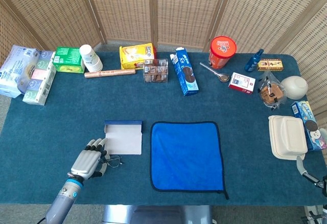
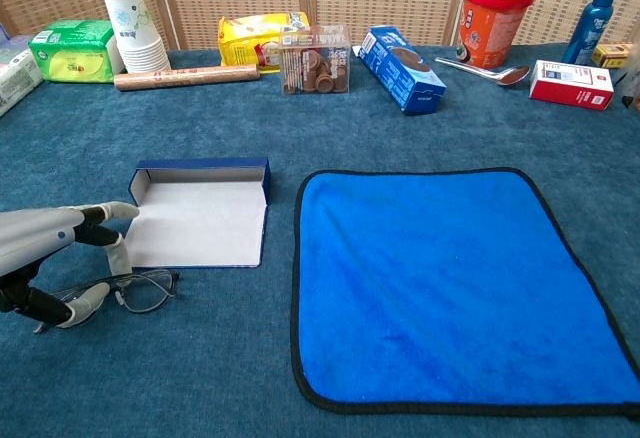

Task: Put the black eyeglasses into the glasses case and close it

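The left hand (image 1: 88, 162) is sitting low in the lower left of the head view, its fingers curling around the black eyeglasses (image 2: 140, 289) and pinching the near side of the frame between thumb and fingers, as the chest view is showing. The eyeglasses are lying on the blue desk (image 1: 61, 106) just below the lower left corner of the glasses case (image 1: 123, 137), one lens sticking out to the right of the hand. The glasses case is lying open and flat, its pale lining facing up and its dark blue wall standing along the far edge. Just to the right of the case, a bright blue cloth (image 1: 186, 156) with a black border is spreading across the middle of the desk.

The right hand (image 1: 306, 169) is showing only as a sliver at the lower right edge of the head view, and how its fingers are lying cannot be told.

Along the top of the frame, a stack of paper cups (image 1: 90, 57), a yellow packet (image 1: 136, 54), a blue carton (image 1: 183, 71) and a red tub (image 1: 222, 51) are standing well apart from the case
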You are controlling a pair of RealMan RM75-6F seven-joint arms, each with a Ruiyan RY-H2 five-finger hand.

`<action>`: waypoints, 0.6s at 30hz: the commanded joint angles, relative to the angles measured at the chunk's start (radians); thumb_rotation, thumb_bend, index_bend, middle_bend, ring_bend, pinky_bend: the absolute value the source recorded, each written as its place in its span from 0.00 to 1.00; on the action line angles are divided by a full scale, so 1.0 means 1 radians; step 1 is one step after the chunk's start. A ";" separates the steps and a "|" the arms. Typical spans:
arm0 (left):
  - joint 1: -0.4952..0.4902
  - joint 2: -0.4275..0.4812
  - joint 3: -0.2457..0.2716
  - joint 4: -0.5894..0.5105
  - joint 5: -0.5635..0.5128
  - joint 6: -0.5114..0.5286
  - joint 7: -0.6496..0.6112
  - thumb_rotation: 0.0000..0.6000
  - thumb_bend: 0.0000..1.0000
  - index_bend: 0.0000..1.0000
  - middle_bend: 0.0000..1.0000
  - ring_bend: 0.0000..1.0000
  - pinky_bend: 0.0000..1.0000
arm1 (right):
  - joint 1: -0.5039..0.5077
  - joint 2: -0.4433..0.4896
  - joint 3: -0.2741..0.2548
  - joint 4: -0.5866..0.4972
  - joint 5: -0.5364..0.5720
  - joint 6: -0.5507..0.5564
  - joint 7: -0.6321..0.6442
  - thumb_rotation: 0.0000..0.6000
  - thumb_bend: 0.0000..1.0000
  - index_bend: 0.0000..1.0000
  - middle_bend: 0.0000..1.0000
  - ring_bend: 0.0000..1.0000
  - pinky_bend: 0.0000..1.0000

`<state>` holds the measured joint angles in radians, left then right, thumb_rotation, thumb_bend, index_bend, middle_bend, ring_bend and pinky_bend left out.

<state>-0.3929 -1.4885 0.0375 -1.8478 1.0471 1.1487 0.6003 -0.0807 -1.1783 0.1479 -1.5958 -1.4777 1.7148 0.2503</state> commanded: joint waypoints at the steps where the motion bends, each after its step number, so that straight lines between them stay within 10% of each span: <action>1: -0.003 0.005 0.006 -0.004 0.002 0.002 0.011 0.88 0.50 0.41 0.03 0.00 0.00 | -0.001 -0.001 0.000 0.002 0.000 0.001 0.003 0.76 0.35 0.09 0.13 0.01 0.15; 18: 0.006 -0.024 0.031 0.012 0.010 0.053 0.068 0.88 0.53 0.41 0.03 0.00 0.00 | -0.009 -0.004 0.002 0.016 -0.013 0.017 0.028 0.76 0.35 0.09 0.13 0.01 0.15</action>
<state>-0.3874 -1.5107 0.0677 -1.8366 1.0570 1.2009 0.6674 -0.0893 -1.1828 0.1501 -1.5801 -1.4910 1.7320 0.2781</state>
